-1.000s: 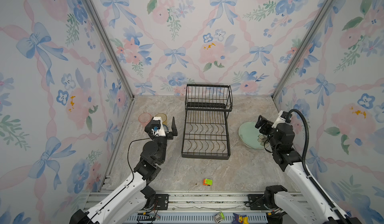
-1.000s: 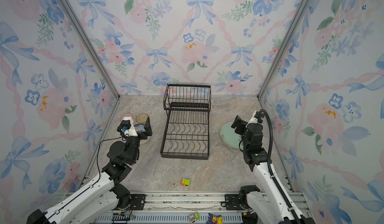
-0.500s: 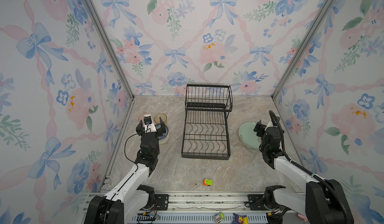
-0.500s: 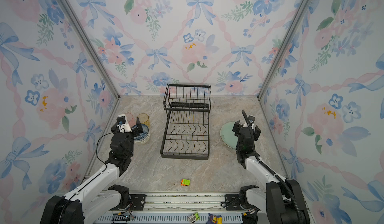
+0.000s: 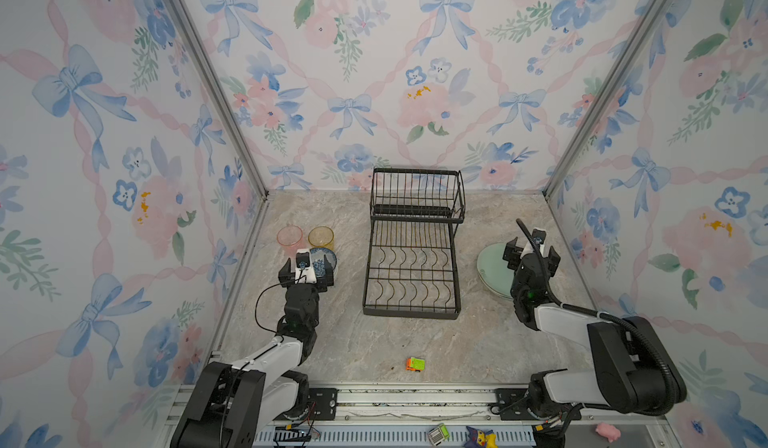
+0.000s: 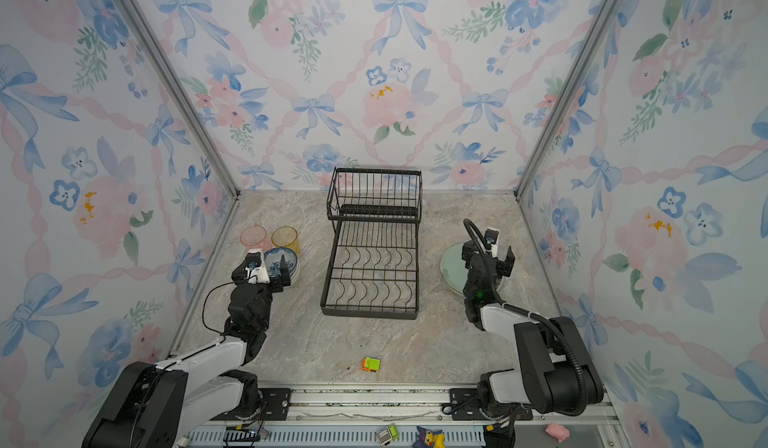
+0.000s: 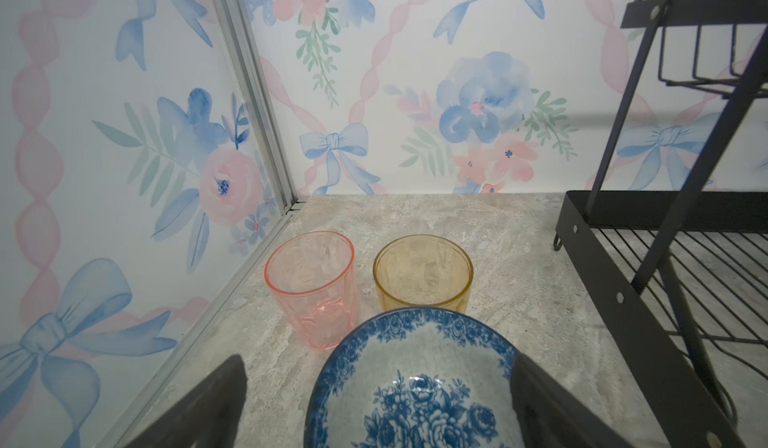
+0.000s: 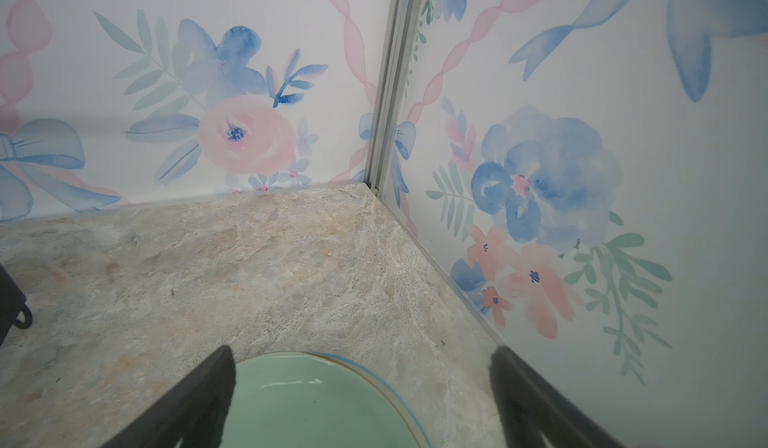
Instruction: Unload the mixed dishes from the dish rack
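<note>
The black wire dish rack [image 5: 413,254] is standing in the middle of the desk [image 5: 374,342] with both tiers bare in both top views, so the loading is looking not yet begun. The dishes are sitting grouped by kind, probably so each arm is working its own side. The pink tumbler [image 7: 309,288] and amber tumbler [image 7: 423,273] are standing upright just beside each other near the left wall, with the blue-patterned bowl [image 7: 415,383] right in front of them. The pale green plate [image 5: 490,267] is lying flat to the right of the rack, seemingly topping a stack. The left fingers [image 7: 216,404] are spread wide over the bowl, gripping nothing. The right fingers [image 8: 199,396] are likewise released, hanging over the plate's edge.
</note>
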Available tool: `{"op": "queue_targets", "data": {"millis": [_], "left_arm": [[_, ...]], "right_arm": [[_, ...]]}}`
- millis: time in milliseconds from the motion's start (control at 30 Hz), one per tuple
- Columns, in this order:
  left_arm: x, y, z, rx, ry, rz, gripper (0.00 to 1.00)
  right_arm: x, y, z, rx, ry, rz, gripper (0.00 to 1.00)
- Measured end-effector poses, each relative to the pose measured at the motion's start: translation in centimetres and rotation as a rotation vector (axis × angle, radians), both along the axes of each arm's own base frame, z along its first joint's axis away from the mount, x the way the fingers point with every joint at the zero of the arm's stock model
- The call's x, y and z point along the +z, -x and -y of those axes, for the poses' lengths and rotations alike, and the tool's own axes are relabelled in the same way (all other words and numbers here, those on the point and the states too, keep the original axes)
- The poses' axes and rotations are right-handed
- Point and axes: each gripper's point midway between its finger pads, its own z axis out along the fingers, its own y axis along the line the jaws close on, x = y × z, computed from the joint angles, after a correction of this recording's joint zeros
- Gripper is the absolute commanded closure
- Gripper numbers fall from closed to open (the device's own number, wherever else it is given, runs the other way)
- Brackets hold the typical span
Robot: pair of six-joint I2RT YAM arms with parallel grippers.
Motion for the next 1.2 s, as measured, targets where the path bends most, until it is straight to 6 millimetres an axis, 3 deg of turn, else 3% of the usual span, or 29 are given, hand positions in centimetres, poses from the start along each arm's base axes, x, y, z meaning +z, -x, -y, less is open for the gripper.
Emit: {"op": "queue_targets", "data": {"millis": [733,1200], "left_arm": [[-3.7,-1.4,0.1,-0.005,-0.016,-0.085,0.02],[-4.1,-1.9,-0.1,0.002,-0.016,-0.092,0.02]], "right_arm": [[0.6,0.0,-1.9,0.067,0.058,-0.012,0.03],[-0.7,0.4,-3.0,0.142,0.042,-0.075,0.03]]}}
